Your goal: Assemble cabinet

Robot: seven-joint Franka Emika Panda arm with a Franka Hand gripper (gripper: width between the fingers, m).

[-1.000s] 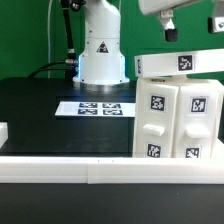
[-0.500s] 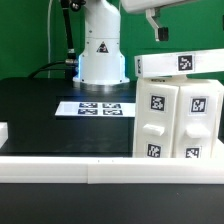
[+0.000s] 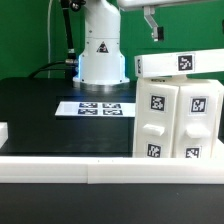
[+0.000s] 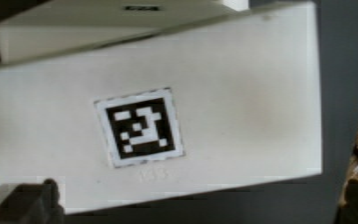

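1. Hovering at the exterior view's upper edge, the claw (image 3: 154,28) is gripping nothing that shows. Its jaws are standing fully apart. The cabinet (image 3: 178,112) is standing upright below it, well apart.
2. Looking down, the wrist view is showing the cabinet's tagged top panel (image 4: 158,115) lying flat directly beneath the claw, not touching it.

Bright, even light fills the exterior view, its white cabinet (image 3: 168,112) near glare at right; wrist view soft, blurred.
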